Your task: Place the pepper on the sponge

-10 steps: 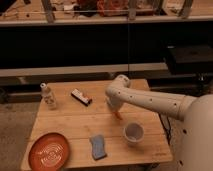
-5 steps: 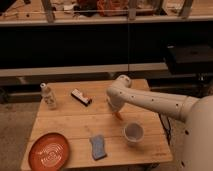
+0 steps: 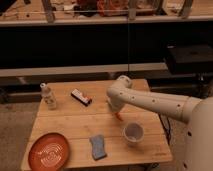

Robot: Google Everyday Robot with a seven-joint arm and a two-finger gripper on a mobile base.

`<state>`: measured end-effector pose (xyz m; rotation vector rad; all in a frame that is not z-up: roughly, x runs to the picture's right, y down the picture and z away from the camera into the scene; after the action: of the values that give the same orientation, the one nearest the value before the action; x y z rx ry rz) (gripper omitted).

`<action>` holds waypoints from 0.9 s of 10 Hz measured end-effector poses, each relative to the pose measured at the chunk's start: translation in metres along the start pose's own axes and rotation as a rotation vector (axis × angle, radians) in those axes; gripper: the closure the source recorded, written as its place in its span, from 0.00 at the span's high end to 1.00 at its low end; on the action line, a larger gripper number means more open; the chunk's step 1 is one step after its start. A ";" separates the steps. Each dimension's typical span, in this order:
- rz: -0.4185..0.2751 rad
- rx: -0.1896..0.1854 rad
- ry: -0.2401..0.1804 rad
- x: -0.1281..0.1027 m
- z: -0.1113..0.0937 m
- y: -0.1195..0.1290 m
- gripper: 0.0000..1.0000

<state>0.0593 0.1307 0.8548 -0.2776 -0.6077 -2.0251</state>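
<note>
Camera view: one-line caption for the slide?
Robot pincer shut on the pepper above the table, near the cup; the sponge lies apart, toward the front edge.

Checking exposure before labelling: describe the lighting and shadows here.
Camera view: warm, dim light on the table; background below the shelf almost black; the gripper, above the table near the cup, grips the pepper in shade; the sponge is evenly lit.

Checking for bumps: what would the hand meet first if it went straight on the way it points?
Probably the bare table top right under it: the hand, shut on the pepper, points down, beside the cup; depth is unclear.
</note>
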 end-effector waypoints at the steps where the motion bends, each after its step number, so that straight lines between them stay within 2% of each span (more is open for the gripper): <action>1: -0.003 0.002 0.001 0.001 0.000 -0.001 0.00; 9: -0.007 0.016 -0.005 -0.005 -0.001 0.002 0.00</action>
<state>0.0635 0.1328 0.8522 -0.2712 -0.6292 -2.0260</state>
